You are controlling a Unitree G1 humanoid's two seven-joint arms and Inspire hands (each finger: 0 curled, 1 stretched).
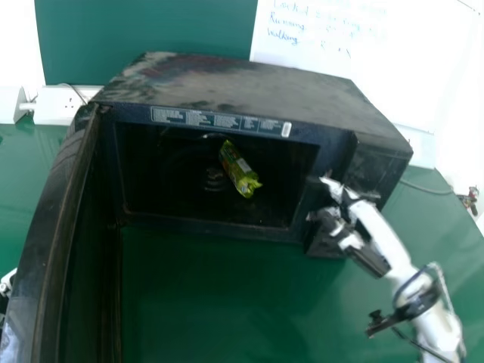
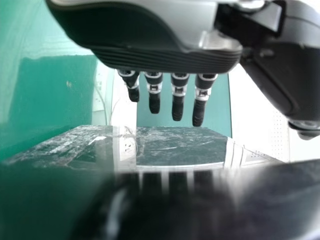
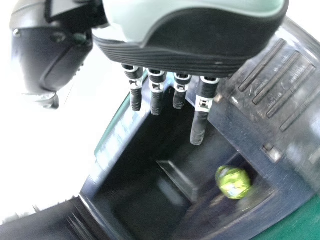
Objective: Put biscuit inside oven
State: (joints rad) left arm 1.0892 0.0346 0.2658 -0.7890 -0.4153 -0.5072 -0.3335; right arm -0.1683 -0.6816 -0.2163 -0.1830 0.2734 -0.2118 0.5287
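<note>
A green and yellow biscuit packet [image 1: 240, 170] lies inside the black oven [image 1: 242, 82], whose door [image 1: 57, 227] stands open on the left. My right hand [image 1: 349, 219] is in front of the oven's right side, apart from the packet, with nothing held. In the right wrist view the right hand [image 3: 201, 105] has straight fingers, and the packet [image 3: 233, 182] shows inside the oven's cavity. My left hand [image 1: 7, 283] is at the far left edge, outside the door; in the left wrist view the left hand [image 2: 179, 95] has straight fingers and holds nothing.
The oven stands on a green table [image 1: 219, 295]. A white socket box [image 1: 57, 104] is behind it on the left. A whiteboard with writing [image 1: 333, 45] is at the back, and a cable [image 1: 427, 189] runs along the right.
</note>
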